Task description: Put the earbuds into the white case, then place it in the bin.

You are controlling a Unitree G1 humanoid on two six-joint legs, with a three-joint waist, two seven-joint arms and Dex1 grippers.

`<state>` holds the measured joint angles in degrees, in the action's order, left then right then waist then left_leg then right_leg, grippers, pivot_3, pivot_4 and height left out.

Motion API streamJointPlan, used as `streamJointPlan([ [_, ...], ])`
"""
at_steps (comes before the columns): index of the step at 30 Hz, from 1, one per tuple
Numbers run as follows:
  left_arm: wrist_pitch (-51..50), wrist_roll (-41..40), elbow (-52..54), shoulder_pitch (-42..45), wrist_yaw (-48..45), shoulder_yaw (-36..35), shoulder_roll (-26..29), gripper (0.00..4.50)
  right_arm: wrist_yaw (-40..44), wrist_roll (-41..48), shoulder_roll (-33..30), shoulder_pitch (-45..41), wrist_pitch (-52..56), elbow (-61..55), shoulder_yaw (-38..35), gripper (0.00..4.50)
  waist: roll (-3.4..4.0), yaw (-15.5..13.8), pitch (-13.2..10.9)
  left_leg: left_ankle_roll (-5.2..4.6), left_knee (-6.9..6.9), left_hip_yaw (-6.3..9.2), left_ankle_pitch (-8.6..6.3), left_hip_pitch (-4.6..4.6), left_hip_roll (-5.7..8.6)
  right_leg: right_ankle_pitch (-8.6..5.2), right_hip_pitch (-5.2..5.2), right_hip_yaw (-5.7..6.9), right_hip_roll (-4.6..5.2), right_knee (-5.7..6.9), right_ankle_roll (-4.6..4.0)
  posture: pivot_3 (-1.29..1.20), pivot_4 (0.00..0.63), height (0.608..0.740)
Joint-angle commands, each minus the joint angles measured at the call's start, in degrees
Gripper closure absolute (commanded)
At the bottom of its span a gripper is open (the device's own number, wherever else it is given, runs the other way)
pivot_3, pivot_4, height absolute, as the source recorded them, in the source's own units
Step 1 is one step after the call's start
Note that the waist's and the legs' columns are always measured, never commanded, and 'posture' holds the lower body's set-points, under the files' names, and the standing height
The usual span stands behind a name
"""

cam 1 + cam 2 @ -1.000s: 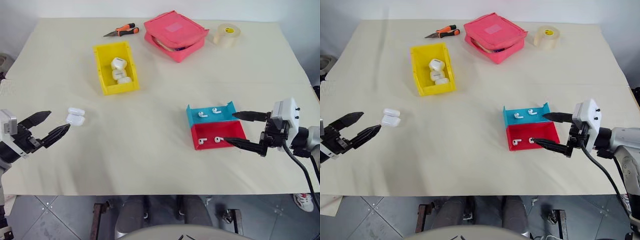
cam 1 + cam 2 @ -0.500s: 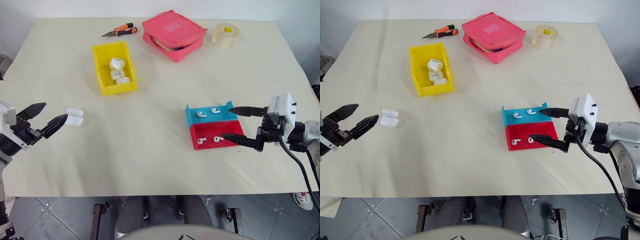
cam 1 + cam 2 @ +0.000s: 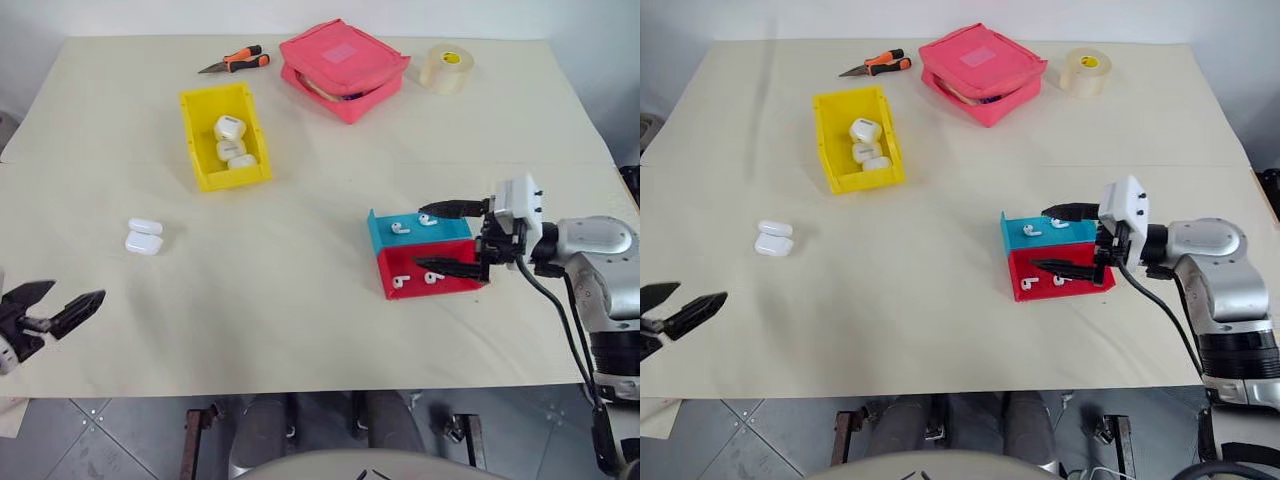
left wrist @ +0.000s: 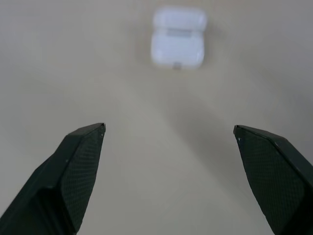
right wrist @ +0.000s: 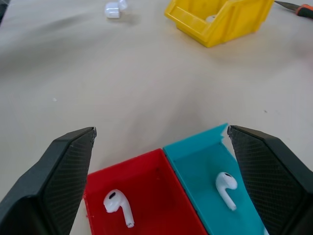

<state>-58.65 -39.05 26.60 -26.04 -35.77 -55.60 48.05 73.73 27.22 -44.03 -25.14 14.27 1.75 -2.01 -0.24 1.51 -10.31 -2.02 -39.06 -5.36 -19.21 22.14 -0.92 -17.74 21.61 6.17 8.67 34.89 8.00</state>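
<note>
Currently you're hovering the right gripper [image 3: 437,236], jaws spread and empty, over tiny glossy white earbuds [image 5: 119,206] in the red and blue trays [image 3: 424,255]. Left gripper [image 3: 55,304] is gaping empty near the small open white plastic case [image 3: 144,236] at left; yellow bin [image 3: 224,148] sits far-left. Next: pinch one bud.

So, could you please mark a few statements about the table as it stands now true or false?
1. The open white case lies on the table, apart from the left gripper. True.
2. The bin is empty. False: it holds three white cases.
3. The right gripper is open over the red tray and blue tray. True.
4. An earbud sits inside the white case. False: the earbuds lie in the trays, two in each.
5. The tape roll stands inside the pink pouch. False: it lies beside it.
</note>
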Motion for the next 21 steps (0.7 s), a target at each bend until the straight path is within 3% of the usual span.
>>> streamJointPlan([
  [1, -7.9, -1.6, 4.4, -5.1, -1.0, -7.6, 1.3, 0.02, 1.9, 0.3, 0.1, -1.8, -1.4, 0.7, -0.3, 0.00, 0.03, 0.1, 0.0, 0.01, 0.00, 0.00, 0.00, 0.00, -0.01, 0.00, 0.00, -0.01, 0.00, -0.02, 0.00, 0.00, 0.150, 0.740],
  [6, -10.6, -2.1, 6.8, -8.3, -2.2, -13.0, -0.4, 0.02, 5.7, 2.2, 0.1, -2.5, -2.7, 2.4, -1.7, 0.00, 0.09, 0.0, -0.1, 0.15, 0.00, 0.05, -0.07, -0.02, -0.07, -0.10, 0.05, -0.02, 0.05, -0.15, -0.18, 0.00, 0.150, 0.740],
  [9, -10.6, -1.6, 6.7, -5.7, -1.0, -10.7, 0.2, 0.02, 7.9, 3.6, 0.3, -2.5, -3.4, 2.4, -2.1, 0.00, 0.17, 0.0, -0.1, 0.19, 0.00, 0.05, -0.09, -0.03, -0.12, -0.13, 0.06, -0.02, 0.06, -0.14, -0.24, 0.00, 0.150, 0.740],
  [12, -8.3, -1.2, 5.1, 3.3, 3.0, -4.8, 0.5, 0.02, 6.2, 2.4, 1.1, -3.0, -4.1, 2.5, -1.8, 0.00, 0.25, -0.2, -0.1, 0.21, 0.00, 0.06, -0.10, -0.04, -0.12, -0.13, 0.05, -0.02, 0.10, -0.13, -0.25, 0.00, 0.150, 0.740],
  [21, -14.3, 2.9, -8.3, 26.7, 9.1, 19.7, 9.8, 0.02, 1.8, 2.1, 2.3, 1.4, -3.3, -1.7, -2.7, 0.00, 0.24, 0.0, -0.1, 0.26, 0.07, 0.05, -0.05, 0.01, -0.09, -0.08, 0.17, 0.00, -0.10, 0.23, -0.32, 0.00, 0.150, 0.740],
])
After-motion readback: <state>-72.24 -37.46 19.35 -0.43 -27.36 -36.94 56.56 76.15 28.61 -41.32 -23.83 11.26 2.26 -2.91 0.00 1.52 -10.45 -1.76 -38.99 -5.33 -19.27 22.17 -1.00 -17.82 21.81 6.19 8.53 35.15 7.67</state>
